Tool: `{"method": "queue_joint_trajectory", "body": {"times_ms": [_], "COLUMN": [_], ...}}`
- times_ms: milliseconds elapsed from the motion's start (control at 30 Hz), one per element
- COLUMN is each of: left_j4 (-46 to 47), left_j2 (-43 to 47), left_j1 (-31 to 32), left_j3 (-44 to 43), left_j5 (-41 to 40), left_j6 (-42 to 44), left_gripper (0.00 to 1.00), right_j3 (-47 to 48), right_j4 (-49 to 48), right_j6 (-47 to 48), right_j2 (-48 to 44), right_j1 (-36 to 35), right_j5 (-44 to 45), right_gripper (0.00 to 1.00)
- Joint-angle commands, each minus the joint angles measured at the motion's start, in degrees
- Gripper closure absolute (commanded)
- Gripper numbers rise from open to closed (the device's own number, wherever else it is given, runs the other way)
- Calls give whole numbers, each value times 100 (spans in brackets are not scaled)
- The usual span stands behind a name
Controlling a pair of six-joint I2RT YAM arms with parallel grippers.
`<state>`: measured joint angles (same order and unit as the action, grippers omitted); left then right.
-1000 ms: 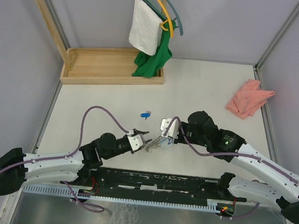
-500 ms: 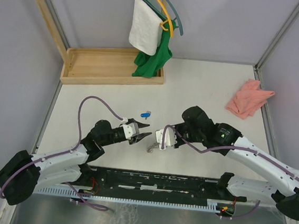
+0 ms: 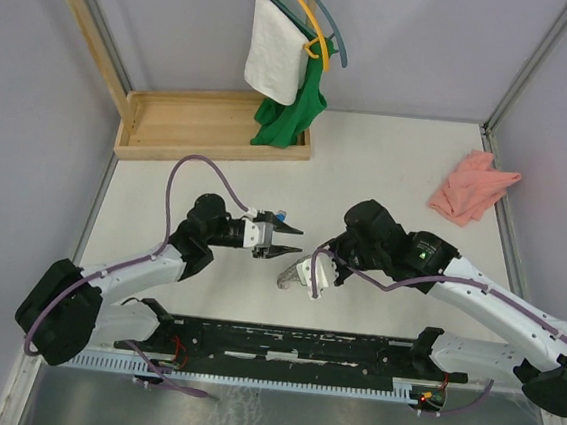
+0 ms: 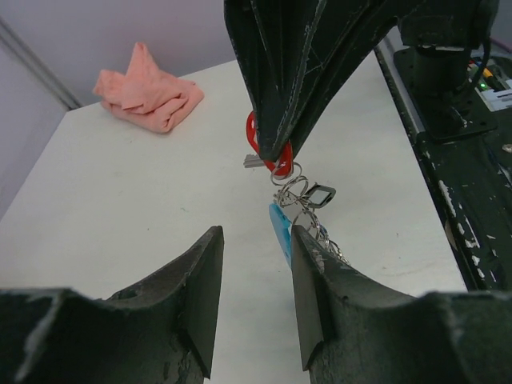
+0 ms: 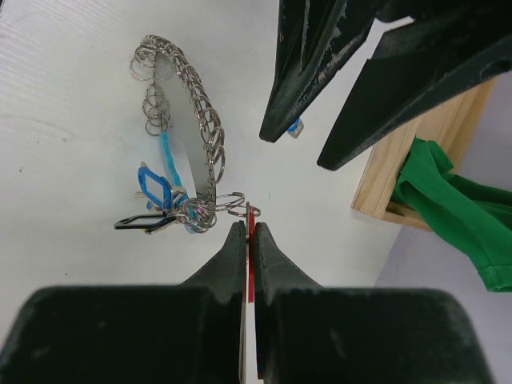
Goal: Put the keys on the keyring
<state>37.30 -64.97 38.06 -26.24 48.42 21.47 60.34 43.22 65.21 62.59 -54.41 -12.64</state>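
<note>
Left gripper [image 3: 296, 244] now beside blue key [image 3: 280, 214]

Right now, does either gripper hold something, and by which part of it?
The right gripper holds the red key by its head, jaws shut on it. The chain of rings is linked to it. The left gripper is open and holds nothing.

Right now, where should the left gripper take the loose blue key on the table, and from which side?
Take the blue key by its head, the bulkiest part. It lies flat on the table, so come straight down from above, fingers either side of the head. It sits just beyond the open left gripper, half hidden, so its heading is unclear.
</note>
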Motion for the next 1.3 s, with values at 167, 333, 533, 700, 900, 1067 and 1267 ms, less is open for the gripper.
{"method": "queue_joint_trajectory", "body": {"times_ms": [167,333,533,700,900,1067,1267], "left_j4": [-768,-942,-1545,-1870,-2349,-2402,-2447], "left_j2": [-845,-1172,-1452,-1607,-1724,-1756,-1816], "left_j1": [-145,-141,-141,-141,-141,-137,-133], "left_j3": [-879,-1166,-1597,-1851,-2045,-2127,-2224], "left_j5": [1380,1701,1959,2173,2316,2437,2565], "left_j6": [819,803,1018,1063,1294,1237,1144], "left_gripper": [53,53,54,56,60,66,74], "right_j3": [249,228,204,170,176,179,214], "right_j4": [-292,-313,-364,-417,-442,-439,-469], "right_j6": [335,336,327,330,326,318,298], "right_j2": [-171,-184,-181,-170,-148,-130,-31], "right_j1": [-29,-42,-67,-78,-98,-105,-115], "right_j5": [-258,-265,-265,-282,-287,-274,-275], "right_gripper": [99,99,99,99,99,99,99]}}
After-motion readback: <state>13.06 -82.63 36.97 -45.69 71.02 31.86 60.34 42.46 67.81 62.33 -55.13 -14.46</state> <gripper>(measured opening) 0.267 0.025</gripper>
